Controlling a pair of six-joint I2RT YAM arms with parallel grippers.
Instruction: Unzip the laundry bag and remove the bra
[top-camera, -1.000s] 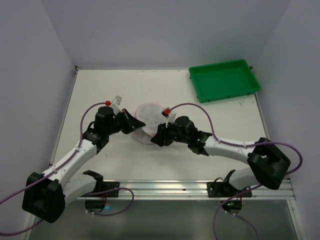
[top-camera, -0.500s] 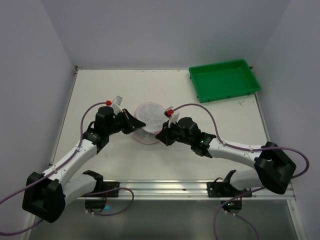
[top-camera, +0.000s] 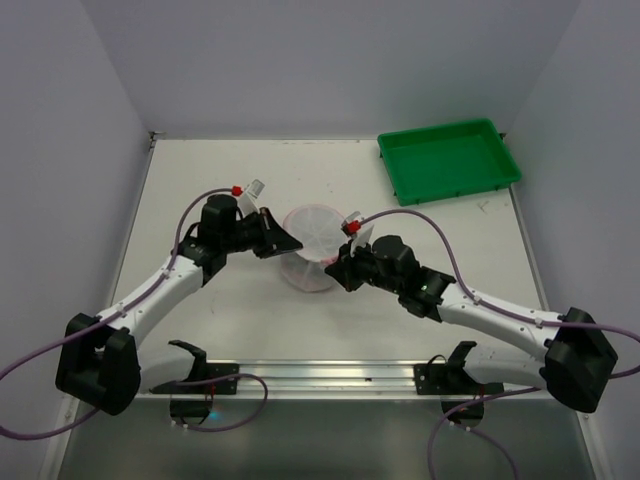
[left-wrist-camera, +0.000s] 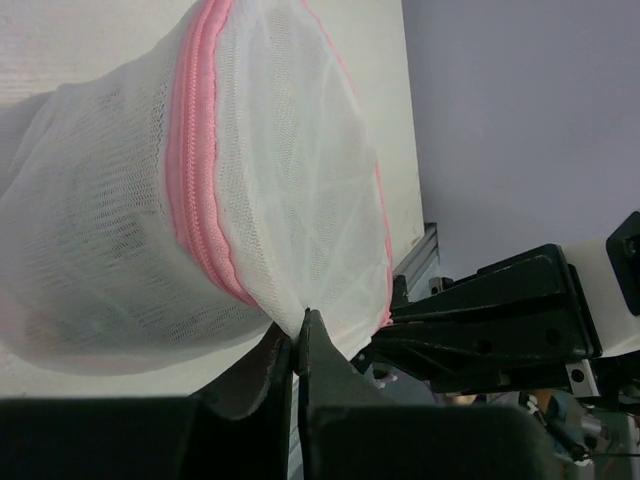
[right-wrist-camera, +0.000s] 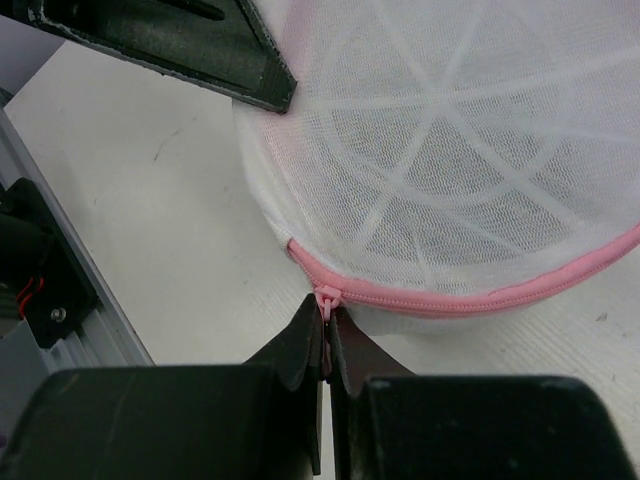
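Note:
The laundry bag (top-camera: 313, 243), a round white mesh drum with pink zipper trim, stands mid-table between my two arms. My left gripper (top-camera: 288, 243) is shut on a pinch of mesh at the bag's rim (left-wrist-camera: 300, 318). From the right, my right gripper (top-camera: 337, 270) is shut on the pink zipper pull (right-wrist-camera: 327, 298), at the end of the zipper (right-wrist-camera: 470, 300). The zipper teeth look joined along the visible stretch. The bra is hidden; only a faint pink tint (left-wrist-camera: 40, 340) shows through the mesh low in the bag.
A green tray (top-camera: 450, 160) sits at the back right corner. A metal rail (top-camera: 330, 372) runs along the near table edge. Walls close in the left, back and right sides. The left gripper's finger (right-wrist-camera: 200, 50) lies close over the bag in the right wrist view.
My right gripper has closed onto the zipper pull. Both grippers and the bag have shifted a little to the right, and the right arm has stretched out lower.

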